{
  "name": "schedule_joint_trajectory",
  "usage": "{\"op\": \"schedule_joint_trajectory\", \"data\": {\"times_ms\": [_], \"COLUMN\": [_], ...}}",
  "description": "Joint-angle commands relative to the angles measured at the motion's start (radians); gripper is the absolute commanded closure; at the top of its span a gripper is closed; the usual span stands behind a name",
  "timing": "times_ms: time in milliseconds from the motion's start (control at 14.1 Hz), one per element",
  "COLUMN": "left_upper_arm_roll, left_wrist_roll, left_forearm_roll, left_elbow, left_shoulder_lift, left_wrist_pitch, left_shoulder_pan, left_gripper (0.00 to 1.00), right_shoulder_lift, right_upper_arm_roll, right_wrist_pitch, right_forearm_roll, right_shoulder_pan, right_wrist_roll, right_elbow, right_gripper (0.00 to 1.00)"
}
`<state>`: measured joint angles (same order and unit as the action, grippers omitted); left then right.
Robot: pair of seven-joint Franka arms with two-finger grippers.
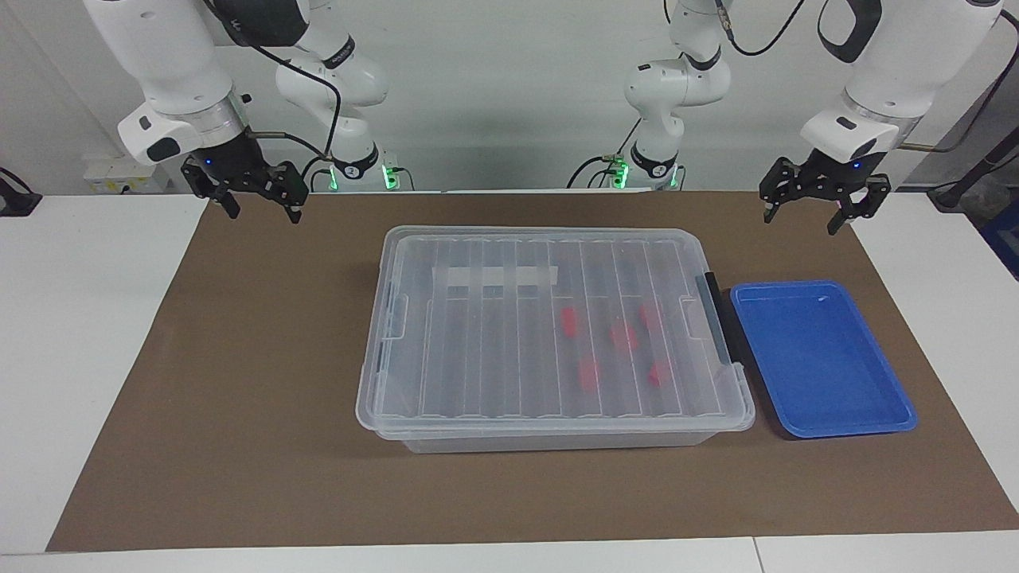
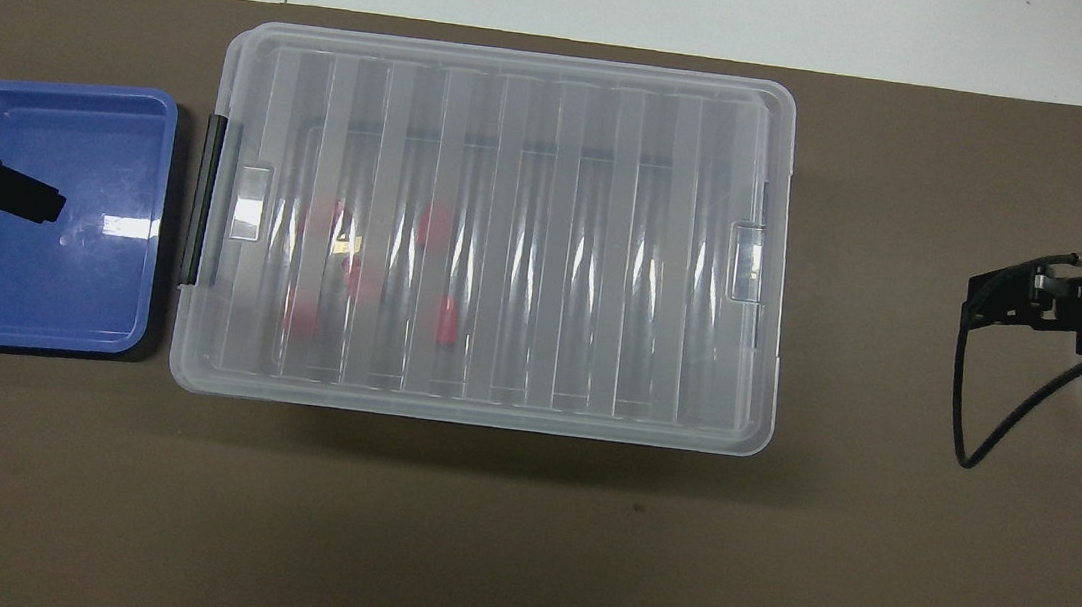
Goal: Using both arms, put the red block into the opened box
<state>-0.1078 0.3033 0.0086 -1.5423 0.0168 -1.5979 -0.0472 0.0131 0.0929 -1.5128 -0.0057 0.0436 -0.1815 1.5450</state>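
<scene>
Red blocks [image 1: 568,321] sit inside the lidded box [image 1: 398,318], mid-bench. Left gripper [image 1: 812,208] and right gripper [image 1: 260,205] both hang spread wide, empty, over the brown mat's [image 1: 239,398] robot-side corners.

Box [image 1: 549,430]: clear plastic; ribbed lid [image 1: 478,334] glossy, throwing glare streaks. Blocks [image 1: 568,320] inside: red plastic. Tray [image 1: 820,358]: blue plastic, smooth, shiny. Mat [image 1: 239,382]: brown, matt, paper-like. Table [image 1: 80,318]: white, smooth. Arms [image 1: 171,56]: glossy white shells; grippers looked matt black.
</scene>
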Motion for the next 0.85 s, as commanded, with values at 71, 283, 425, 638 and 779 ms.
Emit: {"op": "schedule_joint_trajectory", "data": {"times_ms": [71,283,425,638,779], "left_upper_arm_roll": [0.0,0.0,0.0,0.002,0.0], "left_wrist_roll": [0.017,0.017,0.019,0.019,0.019], "left_forearm_roll": [-0.015,-0.015,-0.015,-0.015,-0.015], "left_elbow": [-0.018,-0.018,-0.018,-0.018,-0.018], "left_shoulder_lift": [-0.012,-0.014,-0.014,-0.014,-0.012], "left_wrist_pitch": [-0.005,-0.005,-0.005,-0.005,-0.005], "left_shoulder_pan": [-0.008,-0.006,-0.006,-0.006,-0.006], "left_gripper": [0.0,0.0,0.0,0.0,0.0], "right_shoulder_lift": [-0.022,-0.022,-0.022,-0.024,-0.022], "right_upper_arm_roll": [0.01,0.013,0.014,0.014,0.014], "right_wrist_pitch": [-0.016,-0.027,-0.03,-0.033,-0.033], "right_forearm_roll": [-0.011,-0.011,-0.017,-0.019,-0.019], "right_shoulder_pan": [-0.002,-0.002,-0.002,-0.004,-0.002], "right_wrist_roll": [-0.027,-0.036,-0.041,-0.042,-0.044], "right_elbow": [0.03,0.03,0.033,0.035,0.035], "right_gripper": [0.0,0.0,0.0,0.0,0.0]}}
